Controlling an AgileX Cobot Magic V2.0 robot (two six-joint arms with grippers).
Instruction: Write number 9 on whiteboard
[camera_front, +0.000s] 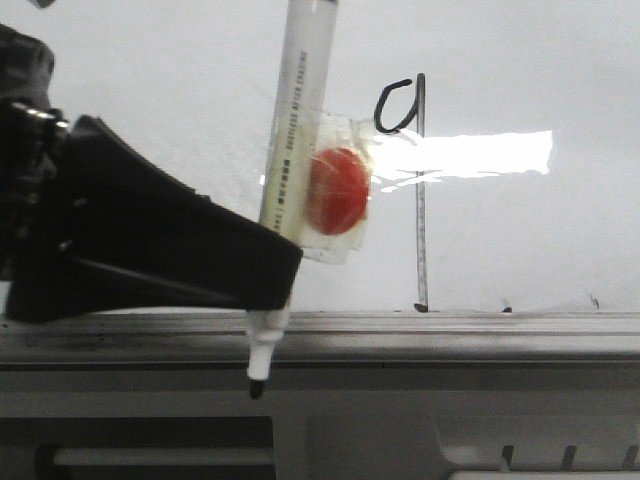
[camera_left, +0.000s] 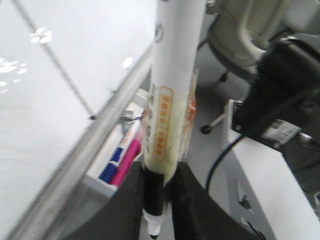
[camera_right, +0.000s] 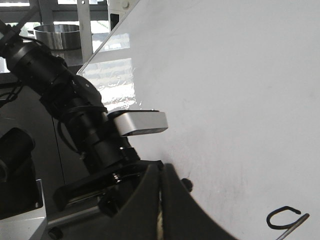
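Your black left gripper (camera_front: 262, 285) blocks lower-left of glossy white whiteboard (camera_front: 520, 240); jaws clamped on one white marker pen (camera_front: 296, 130), barrel top cut off, tip below grey rail. One black number 9 (camera_front: 408, 150) at 2 o'clock from marker, loop not closed. Right gripper (camera_right: 160, 210): fingers pressed together, contents unclear.

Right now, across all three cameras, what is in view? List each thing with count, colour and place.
number 9: one, black, on the whiteboard, loop open at the top
whiteboard: one, white with glare
rail: one, grey, along the whiteboard's lower edge
marker: one, white barrel with black tip pointing down past the rail
red disc: one, taped to the marker
spare markers: two, blue and pink, in a tray below the rail
left end effector: black, clamped on the marker
right end effector: black, fingers together, near the whiteboard
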